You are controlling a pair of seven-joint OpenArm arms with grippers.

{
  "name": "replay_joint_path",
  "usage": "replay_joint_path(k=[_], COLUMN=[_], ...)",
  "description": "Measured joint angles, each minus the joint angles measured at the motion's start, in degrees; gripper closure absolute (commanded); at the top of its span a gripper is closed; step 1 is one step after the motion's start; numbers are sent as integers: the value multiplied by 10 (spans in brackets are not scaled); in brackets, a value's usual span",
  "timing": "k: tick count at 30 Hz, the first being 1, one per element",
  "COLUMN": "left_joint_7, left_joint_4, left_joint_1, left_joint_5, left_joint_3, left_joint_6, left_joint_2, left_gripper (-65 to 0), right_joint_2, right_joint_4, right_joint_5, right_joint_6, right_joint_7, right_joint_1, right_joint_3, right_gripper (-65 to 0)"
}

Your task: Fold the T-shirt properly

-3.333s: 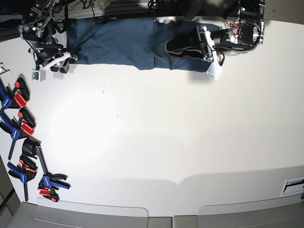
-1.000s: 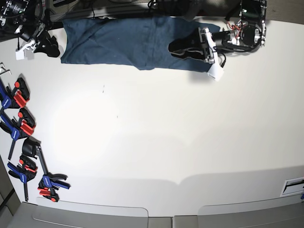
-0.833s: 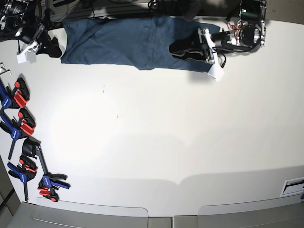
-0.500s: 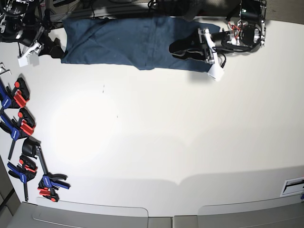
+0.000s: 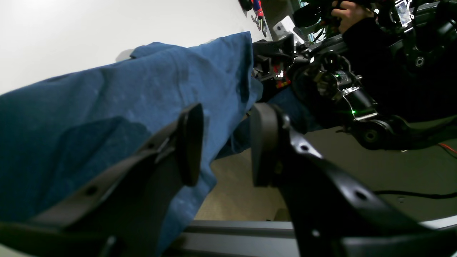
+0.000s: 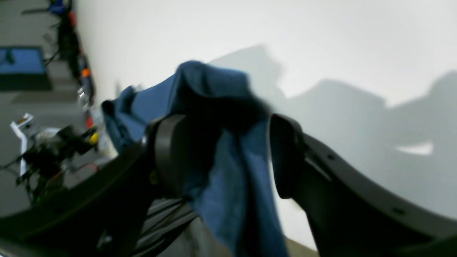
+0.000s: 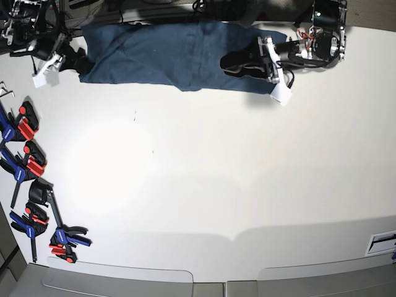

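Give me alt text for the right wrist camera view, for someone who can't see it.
Seen from the right wrist, a bunched fold of the dark blue T-shirt sits between the wide-spread black jaws of the right gripper. Behind it stretches the white table, crossed by soft grey shadows. The picture is blurred, so whether the jaws touch the cloth cannot be told.

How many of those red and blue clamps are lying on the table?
4 that I can make out, all along the table's left edge: two upper, two lower. Overlaps may hide more.
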Motion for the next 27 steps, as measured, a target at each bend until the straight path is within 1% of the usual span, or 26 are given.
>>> replay_joint_path(k=[3, 7, 11, 24, 25, 27], left_joint_7=[0, 0, 0, 0, 0, 0], left_joint_4=[0, 0, 0, 0, 0, 0], left_joint_1=[0, 0, 0, 0, 0, 0], left_joint_5=[0, 0, 0, 0, 0, 0], left_joint_3=[0, 0, 0, 0, 0, -1], left_joint_6=[0, 0, 0, 0, 0, 0], left_joint_2=[0, 0, 0, 0, 0, 0], left_gripper=[-207, -207, -207, -207, -207, -207], right_joint_2=[2, 3, 3, 3, 3, 3], right_joint_4=[2, 2, 2, 2, 2, 2], right_joint_5=[11, 22, 31, 31, 31, 26], right_joint_6=[2, 2, 2, 2, 2, 2], right_joint_7=[4, 6, 6, 6, 6, 4], right_joint_1=[3, 3, 3, 3, 3, 3], right_joint_3=[-33, -54, -55, -55, -55, -55], right_gripper=[-342, -342, -342, -340, -329, -269])
